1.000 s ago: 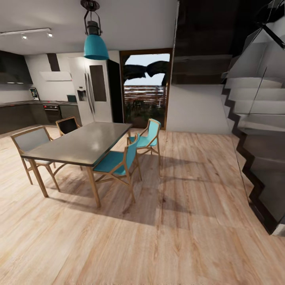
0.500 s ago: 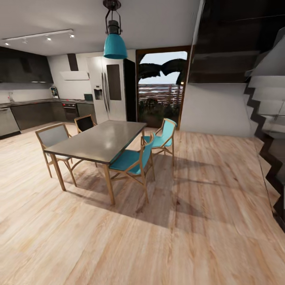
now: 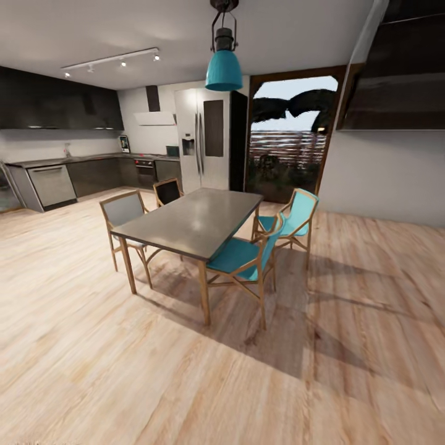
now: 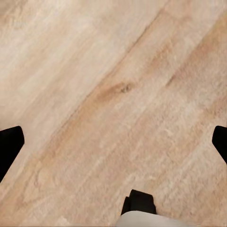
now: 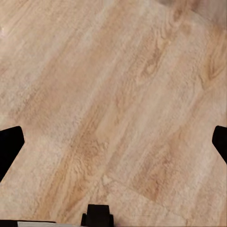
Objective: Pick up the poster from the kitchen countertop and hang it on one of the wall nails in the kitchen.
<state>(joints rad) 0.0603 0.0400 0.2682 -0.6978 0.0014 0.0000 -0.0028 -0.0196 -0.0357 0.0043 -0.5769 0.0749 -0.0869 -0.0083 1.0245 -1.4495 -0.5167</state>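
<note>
A: Pincers first. Left pincer (image 4: 113,142): black fingertips (image 4: 10,144) at opposite edges of its wrist view, spread wide apart, nothing between them. Bare wood floor (image 4: 113,85) under it.

B: Right pincer (image 5: 113,142)?

A: Same. Fingertips (image 5: 10,144) far apart at the frame edges, nothing held, plank floor (image 5: 118,94) below.

B: Head view?

A: Open-plan room, wood floor (image 3: 185,383). Grey dining table (image 3: 194,221) mid-frame with wooden legs. Two teal chairs (image 3: 244,259) on its right side, a grey-backed chair (image 3: 123,213) on its left, a dark-backed chair (image 3: 167,191) at the far left corner. Teal pendant lamp (image 3: 224,67) hangs above the table.

B: Poster?

A: Small upright framed rectangle (image 3: 125,144) standing on the kitchen countertop (image 3: 68,161), against the back wall, far left of the view. Too small to read, but looks like the poster. Well apart from the robot, beyond the dining table.

B: Rest of the kitchen?

A: Dark cabinets under and over the countertop, dishwasher (image 3: 52,184) at its left end, oven (image 3: 145,173) and hood (image 3: 154,117) on the back wall, tall fridge (image 3: 204,139) beside them. Glass door (image 3: 287,142) to the right of the fridge. Track lights (image 3: 111,60) on the ceiling.
</note>
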